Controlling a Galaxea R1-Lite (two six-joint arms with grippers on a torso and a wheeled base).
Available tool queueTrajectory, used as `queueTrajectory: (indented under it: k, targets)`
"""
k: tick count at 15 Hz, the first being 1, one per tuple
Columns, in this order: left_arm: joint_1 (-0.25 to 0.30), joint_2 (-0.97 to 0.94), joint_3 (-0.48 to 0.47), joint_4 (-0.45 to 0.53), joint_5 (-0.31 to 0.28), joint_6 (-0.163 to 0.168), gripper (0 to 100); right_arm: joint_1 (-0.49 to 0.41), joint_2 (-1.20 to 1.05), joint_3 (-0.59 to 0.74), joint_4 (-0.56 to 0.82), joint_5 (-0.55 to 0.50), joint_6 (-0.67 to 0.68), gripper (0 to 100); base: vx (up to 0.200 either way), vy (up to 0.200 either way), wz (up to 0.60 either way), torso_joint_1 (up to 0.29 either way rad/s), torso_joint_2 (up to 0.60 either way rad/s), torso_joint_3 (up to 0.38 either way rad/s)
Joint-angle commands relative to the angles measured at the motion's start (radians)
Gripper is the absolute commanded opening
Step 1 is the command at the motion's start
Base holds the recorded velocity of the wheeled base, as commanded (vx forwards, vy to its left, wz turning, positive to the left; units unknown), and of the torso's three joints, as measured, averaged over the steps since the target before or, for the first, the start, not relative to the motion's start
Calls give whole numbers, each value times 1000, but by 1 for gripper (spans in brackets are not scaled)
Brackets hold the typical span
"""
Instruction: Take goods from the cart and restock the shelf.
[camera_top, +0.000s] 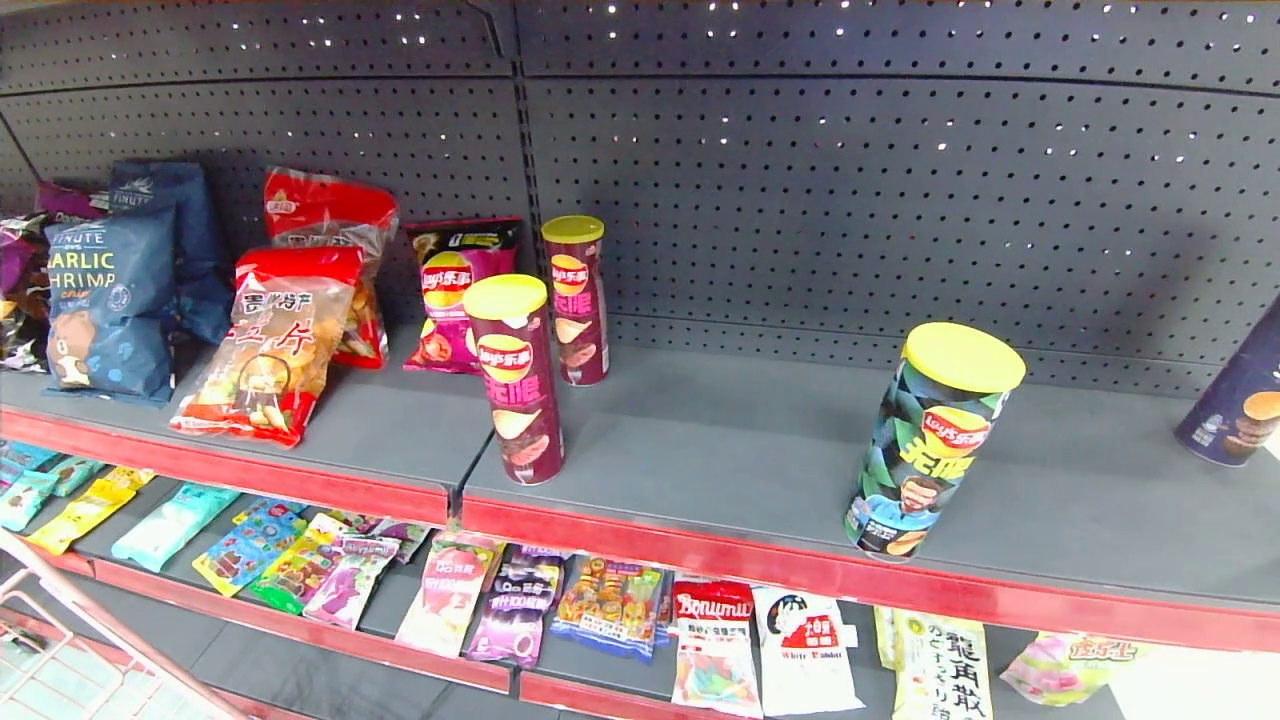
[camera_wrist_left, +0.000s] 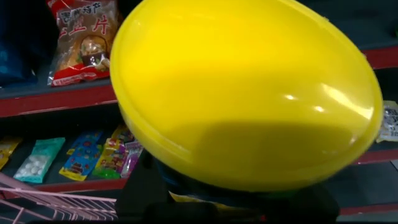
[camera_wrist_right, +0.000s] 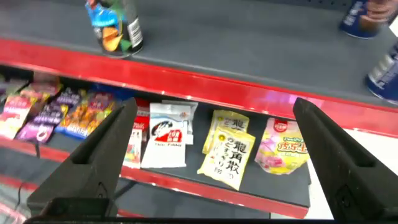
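Observation:
A chip can with a wide yellow lid (camera_wrist_left: 249, 93) sits right against the left wrist camera, lid towards it, a little of its dark body showing below. My left gripper (camera_wrist_left: 227, 208) is shut on that can, in front of the red-edged shelves, with its fingers mostly hidden. My right gripper (camera_wrist_right: 211, 180) is open and holds nothing, level with the red front edge of the grey shelf (camera_wrist_right: 249, 43). On that shelf (camera_top: 760, 440) stand a green can with a yellow lid (camera_top: 930, 440) near the front edge and two purple cans (camera_top: 515, 380).
Snack bags (camera_top: 270, 340) fill the shelf's left part, and a dark blue can (camera_top: 1235, 400) stands at its right edge. Wide bare shelf lies between the purple cans and the green can. Candy packets (camera_top: 610, 605) line the lower shelf. The pink wire cart (camera_top: 60, 640) is at the lower left.

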Motion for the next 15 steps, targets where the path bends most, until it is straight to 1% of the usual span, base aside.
queueTrajectory:
  k: [1,3,6,7,8,10,11,13,14,15]
  targets:
    - [1,-67,-6,2,24,-9,0,0,-14,-1,0,-8,11,100,0,0,0,0,0,0]
    - [1,-71,-6,0,30,-14,0,2,-14,-1,0,-11,21,100,0,0,0,0,0,0]
    - [1,-49,-14,2,24,-15,0,2,-14,-1,0,-12,33,100,0,0,0,0,0,0]
    - [-4,-35,-11,2,22,-28,0,2,-14,-1,0,-11,31,100,0,0,0,0,0,0]
    - [-4,-29,-5,2,21,-58,0,2,-14,-1,0,-11,31,100,0,0,0,0,0,0]
    - [-4,18,-5,0,7,-71,0,2,-14,-1,2,-11,33,100,0,0,0,0,0,0]
    - [-5,68,-12,-6,-13,-71,0,2,-14,-1,2,-9,33,100,0,0,0,0,0,0]
    - [-4,167,-12,-57,-96,-71,0,2,-13,-1,3,-3,34,100,0,0,0,0,0,0]
    - [-4,209,-14,-73,-113,-72,0,2,-14,-1,3,-3,34,100,0,0,0,0,0,0]
    - [-5,287,-22,-130,-128,-74,0,2,-14,-1,3,-1,33,100,0,0,0,0,0,0]
